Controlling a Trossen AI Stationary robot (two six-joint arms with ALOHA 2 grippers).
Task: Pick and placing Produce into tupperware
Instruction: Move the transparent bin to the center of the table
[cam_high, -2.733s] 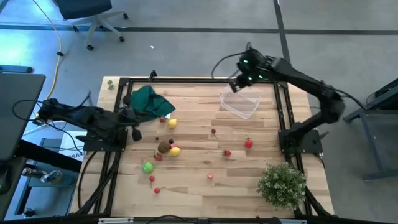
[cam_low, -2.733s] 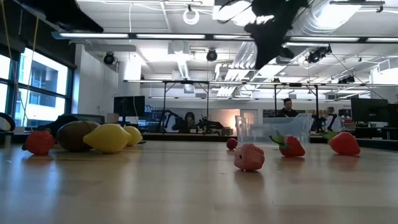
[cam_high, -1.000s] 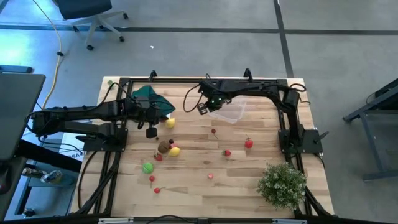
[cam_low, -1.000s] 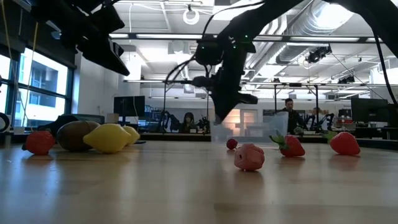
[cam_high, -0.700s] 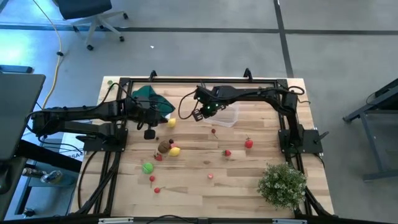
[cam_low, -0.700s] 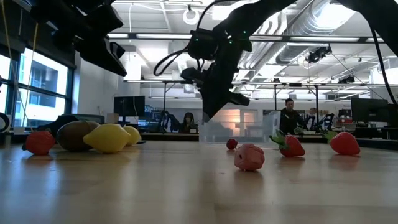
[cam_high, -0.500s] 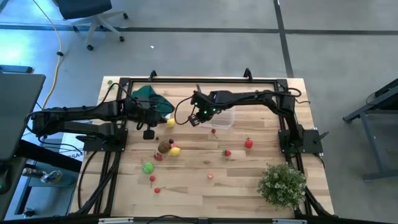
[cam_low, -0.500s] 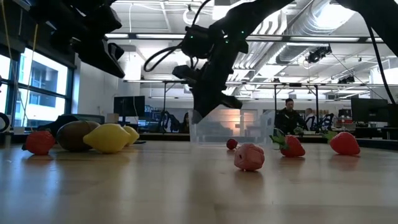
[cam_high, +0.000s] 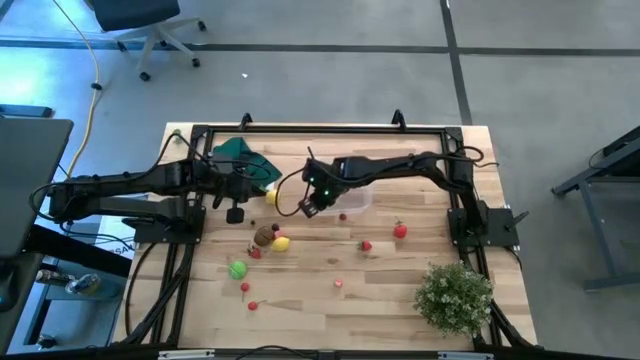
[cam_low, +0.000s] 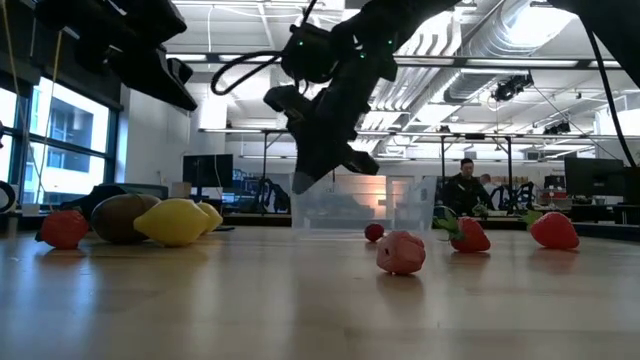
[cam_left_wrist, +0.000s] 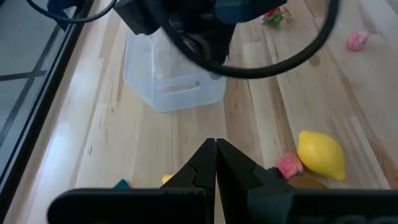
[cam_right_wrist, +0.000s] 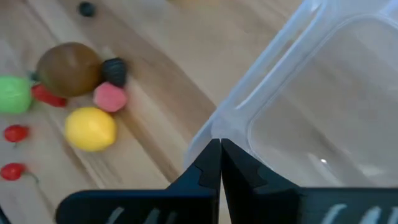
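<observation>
Right gripper (cam_right_wrist: 219, 144) shut, empty, at tub (cam_high: 350, 196) rim, tub mid-table. Produce (cam_high: 272, 238) cluster lay just beyond that rim, toward left arm. Left gripper (cam_left_wrist: 216, 147) closed, empty, nearer cluster.

The right arm reaches across the counter (cam_high: 400, 290), its hand (cam_high: 311, 208) shut and empty at the tupperware (cam_high: 352, 196) rim, while the left hand (cam_high: 236, 214) hangs closed and empty just beside the green cloth (cam_high: 236, 157).
</observation>
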